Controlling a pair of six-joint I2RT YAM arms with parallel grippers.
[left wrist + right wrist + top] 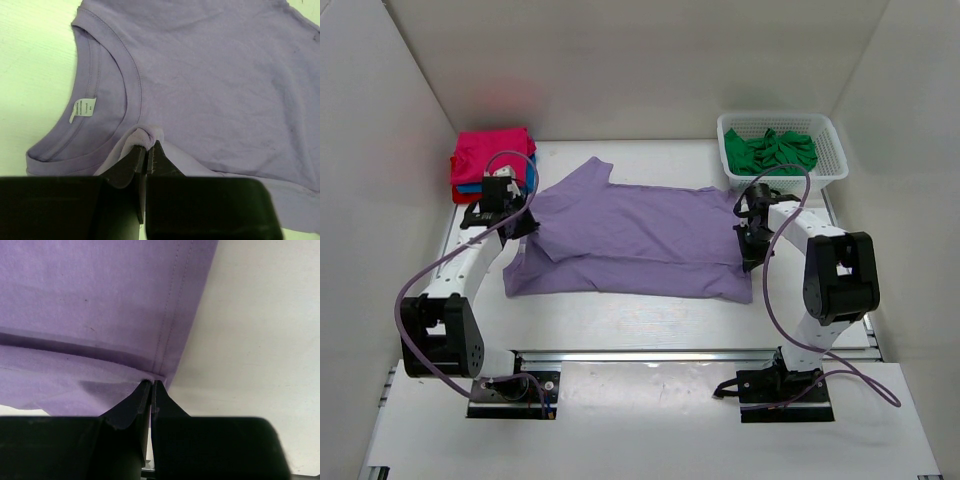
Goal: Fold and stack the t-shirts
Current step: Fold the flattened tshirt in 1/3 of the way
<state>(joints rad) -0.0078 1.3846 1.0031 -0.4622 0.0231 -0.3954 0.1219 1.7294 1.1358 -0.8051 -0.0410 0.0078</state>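
The lilac purple t-shirt [630, 235] lies spread across the table middle, its near long edge folded over. My left gripper [516, 215] is shut on a pinch of its cloth beside the collar [145, 141]; the neck label shows in the left wrist view [82, 109]. My right gripper [752, 243] is shut on the shirt's folded hem edge [151, 382] at the right end. A green t-shirt [775, 152] lies crumpled in the basket. Folded magenta pink [492, 153] and blue [527, 176] t-shirts are stacked at the back left. The red one is hard to tell apart in that stack.
The white lattice basket [832, 135] stands at the back right. White walls enclose the table on three sides. The arm bases and a metal rail [650, 355] lie along the near edge.
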